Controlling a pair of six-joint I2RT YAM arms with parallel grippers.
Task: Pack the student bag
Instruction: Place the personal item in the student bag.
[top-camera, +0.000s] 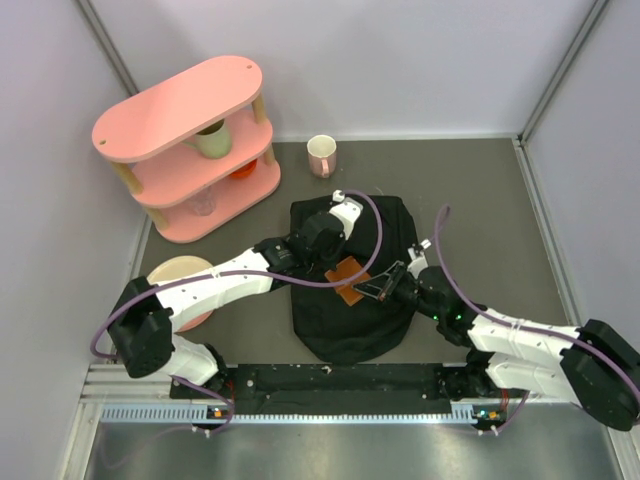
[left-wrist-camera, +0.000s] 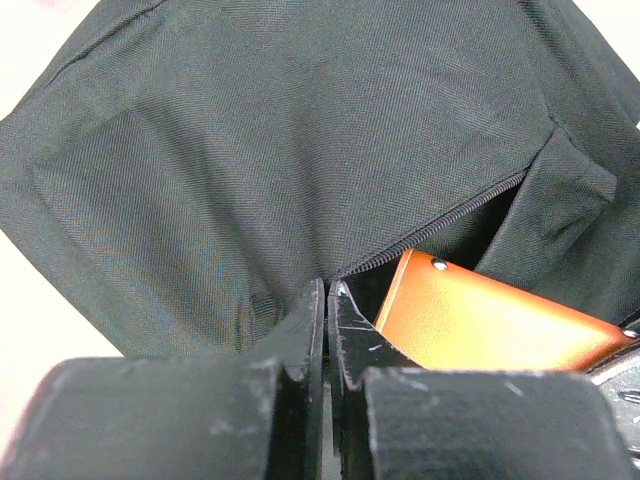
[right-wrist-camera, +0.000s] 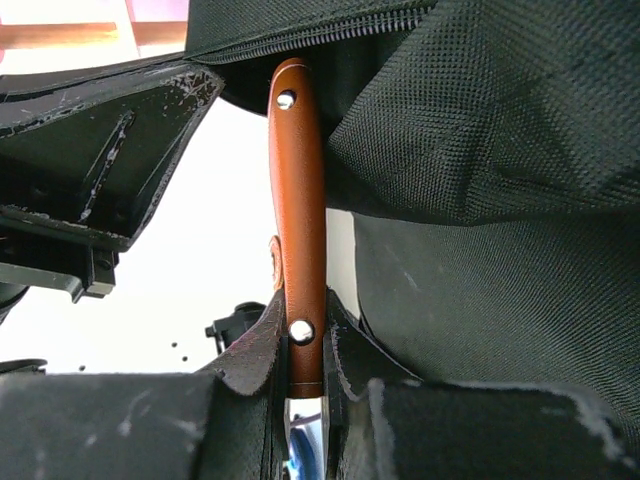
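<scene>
A black student bag (top-camera: 345, 325) is laid flat at the middle of the table (top-camera: 480, 200), between the two arms. The left gripper (left-wrist-camera: 326, 305) is seen with its fingers pressed together at the edge of the bag's zip opening; whether fabric is pinched cannot be told. An orange-brown flat case (right-wrist-camera: 298, 200) is clamped edge-on by the right gripper (right-wrist-camera: 303, 350), its far end at that opening.

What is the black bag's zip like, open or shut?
Open. The zip on the student bag stands parted, leaving a dark gap, and the orange case held by the right gripper pokes its corner in.
</scene>
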